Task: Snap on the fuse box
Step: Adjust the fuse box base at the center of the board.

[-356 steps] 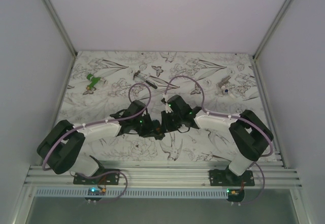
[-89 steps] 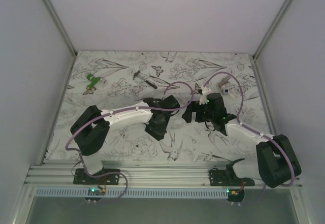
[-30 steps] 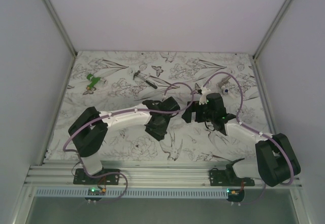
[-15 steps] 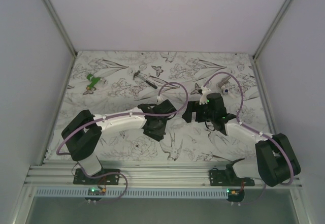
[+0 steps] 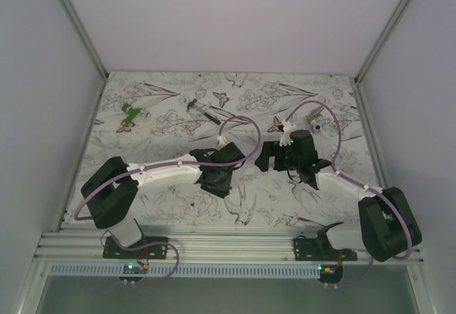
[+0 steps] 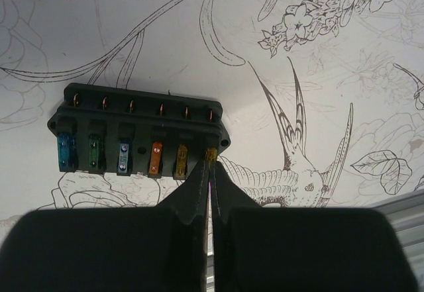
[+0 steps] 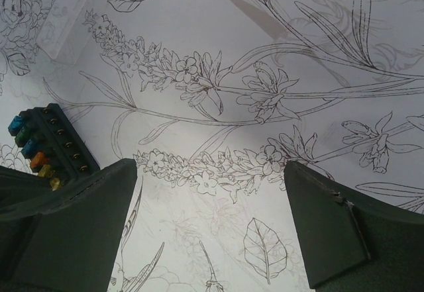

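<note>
The fuse box [image 6: 138, 140] is a small black box lying on the flower-printed table, its row of coloured fuses facing up. My left gripper [image 6: 210, 164] is shut, with its tips at the box's near edge by the rightmost yellow fuse and nothing between them. The right wrist view has the fuse box [image 7: 43, 146] at its left edge, beside the left finger. My right gripper [image 7: 211, 173] stands wide open over bare table. From above, the left gripper [image 5: 216, 183] and right gripper [image 5: 266, 160] sit mid-table. The arms hide the box there.
A faint clear rectangular piece [image 7: 66, 24] lies flat beyond the fuse box. At the back of the table are a green piece [image 5: 130, 114], a thin dark hammer-like tool [image 5: 203, 112] and a small pale object [image 5: 314, 123]. White walls close both sides.
My left gripper has stayed in nearly the same place and has closed. The right arm has moved right and risen a little, and its gripper has opened.
</note>
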{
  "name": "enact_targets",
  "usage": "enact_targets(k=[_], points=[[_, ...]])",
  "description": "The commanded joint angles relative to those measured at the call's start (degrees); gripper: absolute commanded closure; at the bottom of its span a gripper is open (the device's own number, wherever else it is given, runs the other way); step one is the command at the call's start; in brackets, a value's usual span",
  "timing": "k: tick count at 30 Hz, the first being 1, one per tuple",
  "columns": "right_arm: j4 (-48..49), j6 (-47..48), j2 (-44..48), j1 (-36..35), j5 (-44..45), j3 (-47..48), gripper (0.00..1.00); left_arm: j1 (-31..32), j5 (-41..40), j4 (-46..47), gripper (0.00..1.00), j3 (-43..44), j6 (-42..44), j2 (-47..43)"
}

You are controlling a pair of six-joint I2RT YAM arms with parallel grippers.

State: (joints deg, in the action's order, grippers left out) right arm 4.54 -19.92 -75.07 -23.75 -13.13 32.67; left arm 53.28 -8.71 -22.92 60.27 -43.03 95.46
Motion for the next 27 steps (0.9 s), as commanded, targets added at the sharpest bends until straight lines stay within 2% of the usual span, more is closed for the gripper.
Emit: enact_targets(k=[1, 10, 14, 17, 27], points=[[2.0, 0.2, 0.1, 0.5, -0.8, -0.5, 0.00, 0.3, -4.5, -13.0, 1.00, -8.9, 2.9, 6.2], [3.9, 0.2, 2.4, 0.5, -2.5, -1.4, 0.00, 0.5, -4.6, -12.1, 1.00, 7.5, 13.3, 1.6], [3.7, 0.2, 3.2, 0.5, -2.4, -1.2, 0.00, 0.4, -3.4, -10.2, 0.84, 12.4, 16.4, -0.5], [3.3, 0.3, 3.0, 0.4, -2.1, -0.7, 0.00, 0.1, -3.3, -8.6, 0.78, 12.7, 16.7, -3.2], [1.5, 0.5, -2.8, -3.8, 0.4, 3.6, 0.00, -9.0, 0.5, -4.7, 0.40, -0.2, 11.6, -13.8]])
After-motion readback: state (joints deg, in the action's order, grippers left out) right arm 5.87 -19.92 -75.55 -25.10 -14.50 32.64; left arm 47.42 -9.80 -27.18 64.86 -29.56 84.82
